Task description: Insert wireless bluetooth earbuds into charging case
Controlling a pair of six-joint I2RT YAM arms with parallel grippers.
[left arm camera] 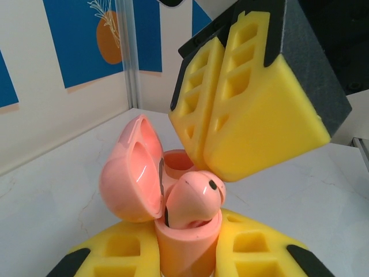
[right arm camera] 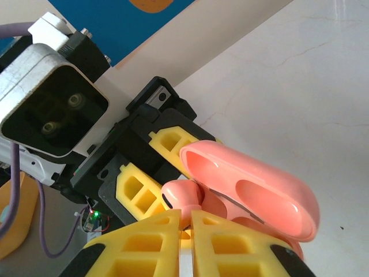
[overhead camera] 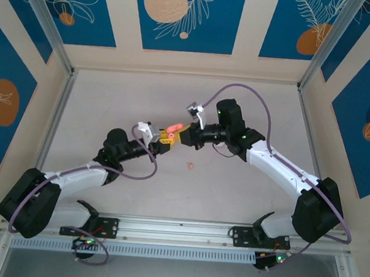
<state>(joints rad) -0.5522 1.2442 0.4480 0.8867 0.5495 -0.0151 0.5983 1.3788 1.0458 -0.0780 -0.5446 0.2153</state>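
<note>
My L gripper (overhead camera: 166,135) clamps case (left arm camera: 137,173); R gripper (right arm camera: 185,222) closed, empty, by 1 earbud (left arm camera: 196,196): tiny, prob. slick, light; press top gently.

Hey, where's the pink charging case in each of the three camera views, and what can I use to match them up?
Top external: the charging case is at centre, where the two arms meet.
Left wrist: lower centre, lid open to the left, base clamped in the left gripper.
Right wrist: lower right, with the hollowed inside of the lid facing the camera.
Shared landmark: the left gripper's yellow fingers around the case's base.
</note>
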